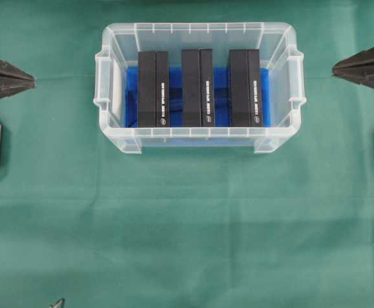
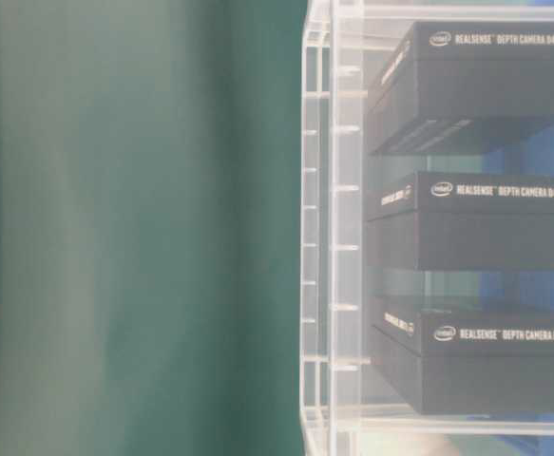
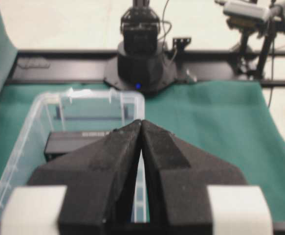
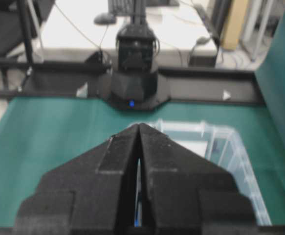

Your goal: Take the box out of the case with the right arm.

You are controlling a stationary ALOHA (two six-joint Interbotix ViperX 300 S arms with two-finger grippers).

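While all three black rectangular boxes [image 1: 153, 88] stand side by side inside the clear plastic case with the blue bottom [image 1: 199, 32], my right gripper [image 1: 338, 67] waits beside it, clenched on nothing, so the whole removal is not yet started.

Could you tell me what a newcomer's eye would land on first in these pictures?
Most striking is the clear case with its bright blue bottom, at the upper middle of the green cloth. Three black boxes stand side by side in it. The left claw and right claw point in from the edges, both shut and holding nothing.
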